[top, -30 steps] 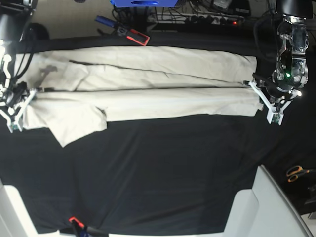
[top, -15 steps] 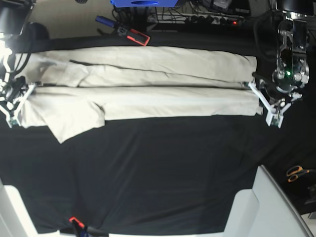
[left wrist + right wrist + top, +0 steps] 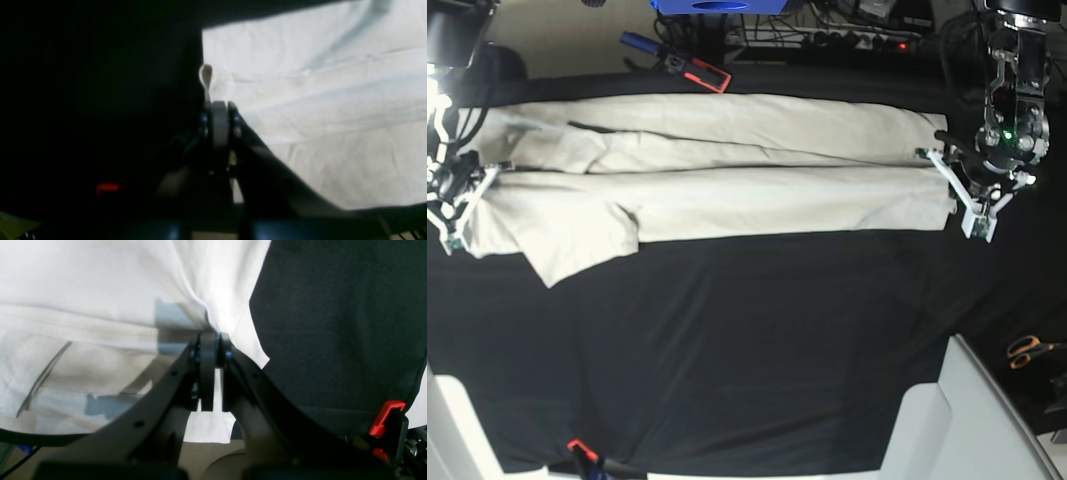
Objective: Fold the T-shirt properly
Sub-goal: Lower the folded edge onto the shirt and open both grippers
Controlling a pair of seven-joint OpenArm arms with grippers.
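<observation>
Currently the T-shirt (image 3: 727, 175) lies stretched lengthwise across the far half of the black tablecloth (image 3: 757, 350), already folded along its long axis so that two long bands of cloth meet at a seam-like line down the middle; one short sleeve (image 3: 577, 245) sticks out toward the near side at the base view's left end. Left gripper (image 3: 957, 190) is clamped on the hem end; the left wrist view shows its jaws closed with a small loop of cream cloth pinched just above them. Right gripper (image 3: 467, 205) is likewise clamped on the shoulder end; the right wrist view shows fabric gathered into the closed jaws, folds radiating from the pinch. Judgement: the step in hand is the lengthwise fold, both arms holding one long edge taut between them. Next move probably calls for both grippers to open and let go of the cloth, and the loose sleeve needs tucking in. Material: soft matte cotton, cream, lightly wrinkled, with a stitched hem ridge visible in the right wrist view; limp, will sag if tension drops. Tablecloth is dark, finely textured, flat. Orange-handled scissors (image 3: 1030, 350) lie well apart at the near corner.
</observation>
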